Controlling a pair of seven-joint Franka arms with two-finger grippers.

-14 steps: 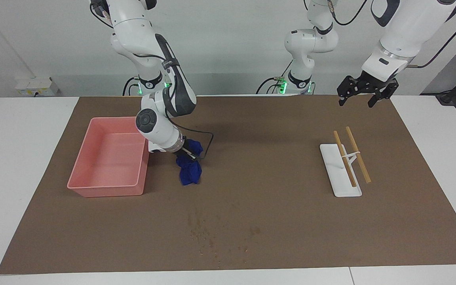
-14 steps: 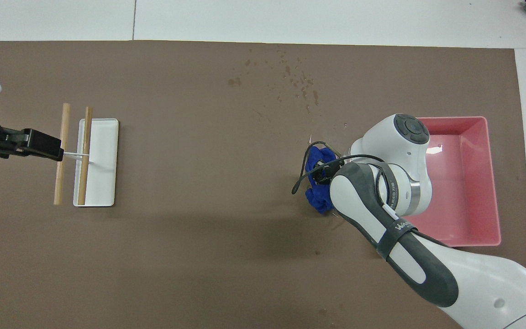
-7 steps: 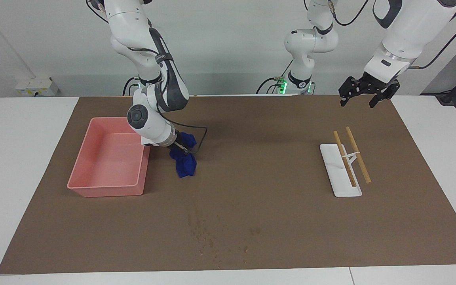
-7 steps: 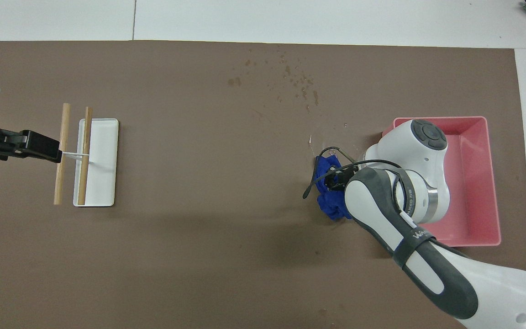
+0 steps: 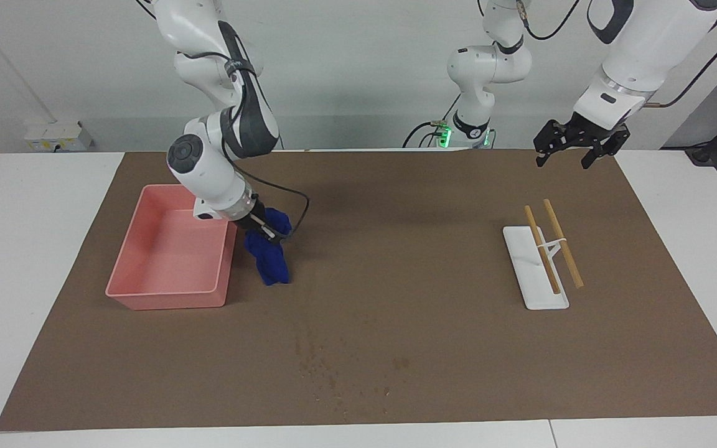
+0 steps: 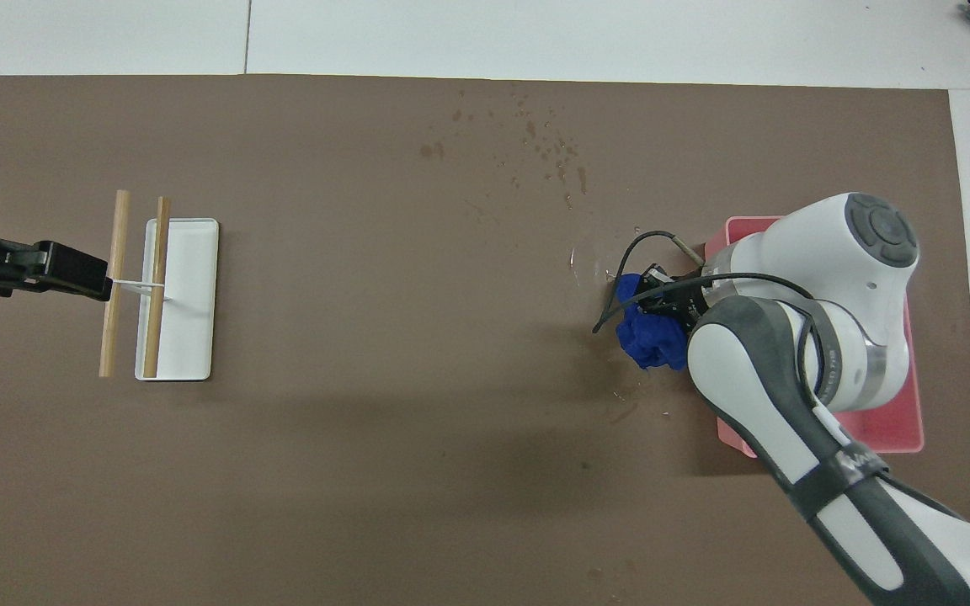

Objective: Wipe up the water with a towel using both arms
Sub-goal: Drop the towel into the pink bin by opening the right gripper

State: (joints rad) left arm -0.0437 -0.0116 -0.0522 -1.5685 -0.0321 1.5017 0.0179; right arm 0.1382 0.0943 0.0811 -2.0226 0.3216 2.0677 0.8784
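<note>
My right gripper [image 5: 263, 228] is shut on the blue towel [image 5: 269, 261], which hangs down in a wrinkled bundle right beside the pink tray's wall. In the overhead view the towel [image 6: 649, 337] shows beside the right gripper [image 6: 672, 303], whose fingers are partly hidden by the wrist. The water [image 5: 327, 367] is a scatter of dark specks on the brown mat, farther from the robots than the towel; it also shows in the overhead view [image 6: 548, 147]. My left gripper [image 5: 573, 149] is open and empty, raised over the mat's end, waiting; in the overhead view the left gripper [image 6: 85, 276] is beside the wooden sticks.
The pink tray [image 5: 147, 292] stands toward the right arm's end, partly covered by the arm in the overhead view [image 6: 902, 438]. A white tray [image 5: 545, 298] with two wooden sticks [image 5: 562, 244] lies toward the left arm's end. Two slimmer white arms [image 5: 486, 68] stand at the back.
My right arm has carried the towel sideways toward the pink tray, up against its wall. The left gripper has stayed nearly still.
</note>
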